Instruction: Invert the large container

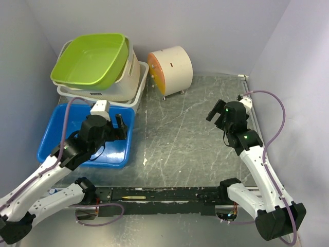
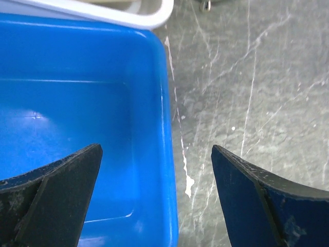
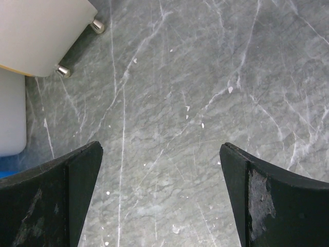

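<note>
Left wrist view: the released left tool (image 2: 156, 149) straddles the blue tub (image 2: 77, 103)'s inner wall at the desk (image 2: 257, 103)'s left side, well apart from the equally released right tool (image 3: 162, 149).

1. Stack of tubs (image 1: 129, 77) in far-left corner of worktop (image 1: 195, 144); basin (image 1: 90, 59) nested on top.
2. Shallow bin (image 1: 51, 144) just in front of stack, along left edge.
3. Drum (image 1: 172, 69) at far edge, right of stack.
4. Left tool (image 1: 122, 127) over bin's right rim; right tool (image 1: 214, 115) over worktop's right part.
</note>
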### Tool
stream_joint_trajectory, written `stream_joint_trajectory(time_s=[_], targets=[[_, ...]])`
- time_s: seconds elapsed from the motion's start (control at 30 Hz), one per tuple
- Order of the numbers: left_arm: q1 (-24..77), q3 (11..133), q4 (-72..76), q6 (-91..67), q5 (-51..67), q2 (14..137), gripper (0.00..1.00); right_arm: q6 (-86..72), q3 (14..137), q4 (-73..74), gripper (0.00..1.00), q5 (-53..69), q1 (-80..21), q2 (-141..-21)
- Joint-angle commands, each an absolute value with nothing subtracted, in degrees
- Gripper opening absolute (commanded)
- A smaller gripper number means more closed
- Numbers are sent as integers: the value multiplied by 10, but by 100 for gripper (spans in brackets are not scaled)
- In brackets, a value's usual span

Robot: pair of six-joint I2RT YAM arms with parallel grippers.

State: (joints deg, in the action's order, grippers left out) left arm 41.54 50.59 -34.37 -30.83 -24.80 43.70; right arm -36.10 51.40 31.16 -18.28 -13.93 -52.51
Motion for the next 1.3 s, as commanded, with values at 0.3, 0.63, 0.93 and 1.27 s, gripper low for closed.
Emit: stream_joint_trajectory(time_s=[0.3,0.63,0.93,1.27], targets=[[491,507,-361,-377,-245,543,96,-368,491,312,100,-185,-137,-506],[510,514,-399,-439,-354,654,90,-368,492,315,100,-176,-138,-511],[509,499,-366,-434,-337,723,64,-366,492,319,100,-182,-138,-504],[510,621,-492,-452,-264,730,8,-351,578,381,100,-233,-138,-532]])
